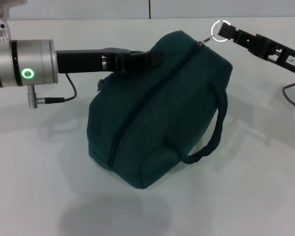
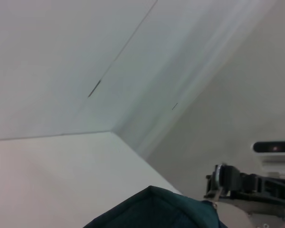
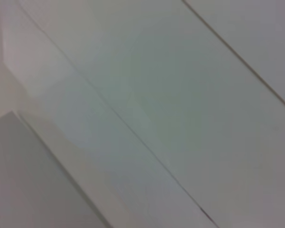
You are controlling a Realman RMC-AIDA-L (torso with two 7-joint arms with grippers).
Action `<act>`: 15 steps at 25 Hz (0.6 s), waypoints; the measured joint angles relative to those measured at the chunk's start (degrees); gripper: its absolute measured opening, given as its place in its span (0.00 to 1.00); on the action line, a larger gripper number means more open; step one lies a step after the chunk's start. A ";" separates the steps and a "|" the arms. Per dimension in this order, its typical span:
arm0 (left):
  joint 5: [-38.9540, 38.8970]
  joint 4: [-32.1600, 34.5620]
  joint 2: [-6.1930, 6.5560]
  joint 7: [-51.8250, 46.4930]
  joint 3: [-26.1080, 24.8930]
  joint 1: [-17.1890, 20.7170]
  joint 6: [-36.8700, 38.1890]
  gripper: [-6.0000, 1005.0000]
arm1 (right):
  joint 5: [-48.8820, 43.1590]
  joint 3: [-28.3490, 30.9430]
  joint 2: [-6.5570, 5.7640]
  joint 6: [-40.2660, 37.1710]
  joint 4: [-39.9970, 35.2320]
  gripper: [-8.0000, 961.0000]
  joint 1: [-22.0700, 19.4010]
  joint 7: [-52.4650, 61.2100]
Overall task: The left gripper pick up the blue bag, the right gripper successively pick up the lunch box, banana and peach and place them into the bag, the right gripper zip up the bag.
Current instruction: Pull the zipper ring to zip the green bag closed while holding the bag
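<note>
The blue bag [image 1: 157,118] stands on the white table, tilted, with its zip line closed along the top. One rope handle [image 1: 212,135] hangs down its right side. My left gripper [image 1: 155,59] is shut on the bag's upper left edge and holds it up. My right gripper [image 1: 225,32] is at the bag's upper right end, shut on the metal ring zip pull [image 1: 220,30]. The left wrist view shows the bag's top corner [image 2: 152,209] and the right gripper [image 2: 224,179] with the ring. The lunch box, banana and peach are out of view.
The white table [image 1: 44,162] runs to a pale wall at the back. A black cable [image 1: 69,93] hangs under the left arm and another [image 1: 291,96] under the right arm. The right wrist view shows only pale surfaces.
</note>
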 joint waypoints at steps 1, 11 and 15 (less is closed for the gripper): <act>-0.38 -0.06 0.00 0.44 0.06 0.00 0.18 0.06 | 0.13 0.18 -0.02 -0.10 0.01 0.06 -0.23 0.01; -0.91 -0.68 -0.34 3.09 0.67 -0.10 3.19 0.06 | 1.89 1.04 -0.15 -0.96 2.38 0.07 -0.80 0.93; -0.94 -0.77 -0.58 3.74 0.68 0.15 4.07 0.06 | 2.61 1.22 -0.38 -1.39 3.01 0.08 -1.19 1.16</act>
